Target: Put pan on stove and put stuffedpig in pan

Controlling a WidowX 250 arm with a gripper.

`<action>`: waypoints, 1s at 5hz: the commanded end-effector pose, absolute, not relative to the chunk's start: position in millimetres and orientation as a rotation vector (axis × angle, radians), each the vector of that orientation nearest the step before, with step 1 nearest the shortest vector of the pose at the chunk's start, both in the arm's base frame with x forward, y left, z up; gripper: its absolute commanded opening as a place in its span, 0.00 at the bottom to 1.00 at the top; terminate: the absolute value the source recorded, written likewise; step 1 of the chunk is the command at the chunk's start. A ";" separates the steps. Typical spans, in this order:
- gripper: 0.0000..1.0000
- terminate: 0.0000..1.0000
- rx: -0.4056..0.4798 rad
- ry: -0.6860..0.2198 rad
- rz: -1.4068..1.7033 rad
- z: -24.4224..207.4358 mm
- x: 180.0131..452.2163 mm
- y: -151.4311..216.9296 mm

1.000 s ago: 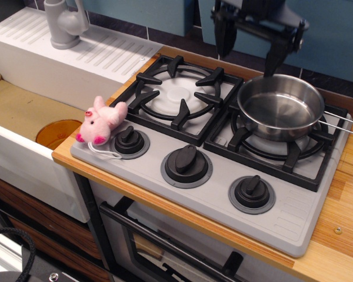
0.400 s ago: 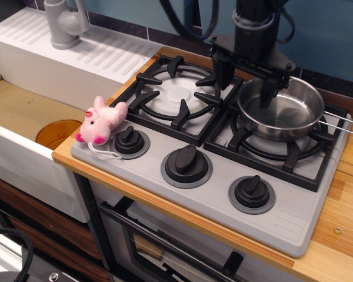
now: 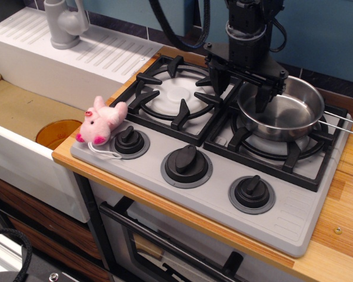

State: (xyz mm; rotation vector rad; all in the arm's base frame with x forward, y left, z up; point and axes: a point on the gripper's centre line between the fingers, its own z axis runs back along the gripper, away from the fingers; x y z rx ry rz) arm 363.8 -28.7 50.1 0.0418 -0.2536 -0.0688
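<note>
Straddling the pan point(image 3: 282, 108) rim on the stove point(image 3: 223, 170), the hand point(image 3: 239, 87) gapes wide, stuffedpig point(image 3: 102, 121) well apart.

Even indoor light, sharp, glare inside pan point(image 3: 282, 111)

Toy kitchen set. Grey two-burner stove point(image 3: 223, 158) in wooden counter point(image 3: 341, 235). White sink point(image 3: 23, 147) with faucet point(image 3: 65, 23) alongside.
</note>
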 end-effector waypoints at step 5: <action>0.00 0.00 0.083 -0.198 -0.063 87.8 367.3 -28.6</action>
